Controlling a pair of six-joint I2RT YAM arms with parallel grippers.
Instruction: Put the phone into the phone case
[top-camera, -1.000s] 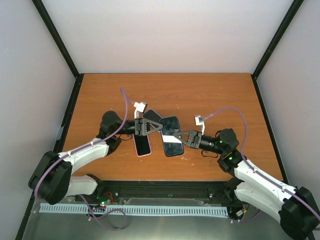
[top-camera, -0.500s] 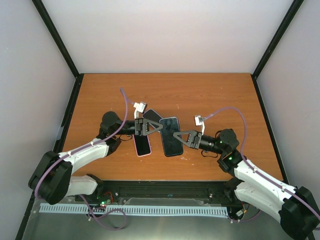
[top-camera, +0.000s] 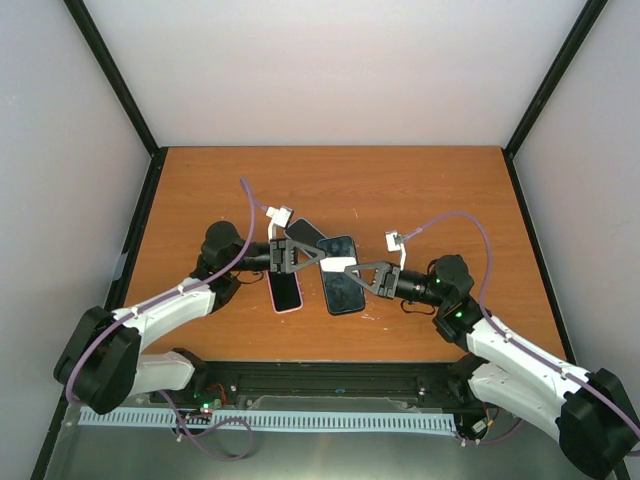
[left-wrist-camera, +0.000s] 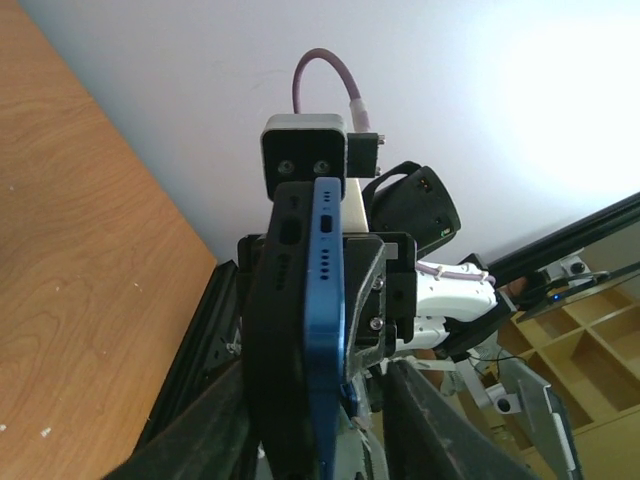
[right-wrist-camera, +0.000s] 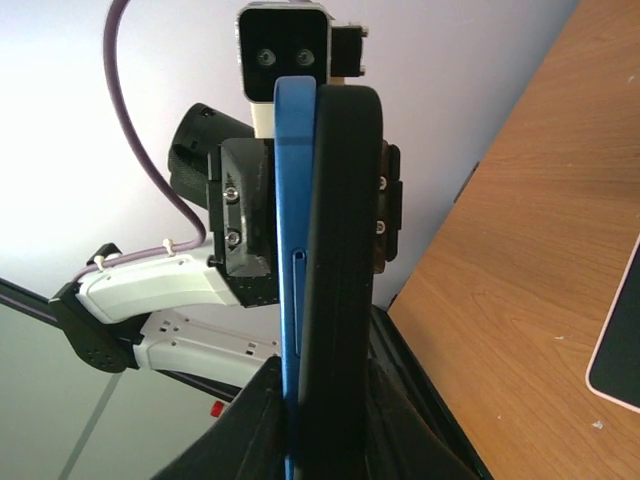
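Note:
A blue-edged phone is held level above the table's middle, pressed flat against a black phone case. How far the phone sits in the case cannot be told. My right gripper grips the pair from the right, and in the right wrist view its fingers press on both the phone and the case. My left gripper straddles the far end. In the left wrist view one finger lies along the case, while the other finger stands apart from the phone.
A pink-edged phone lies flat on the wooden table under the left gripper and also shows in the right wrist view. A dark flat slab lies just behind. Black frame posts mark the table's corners.
The phone and case have hardly moved in the right gripper. The left gripper stays at their far end.

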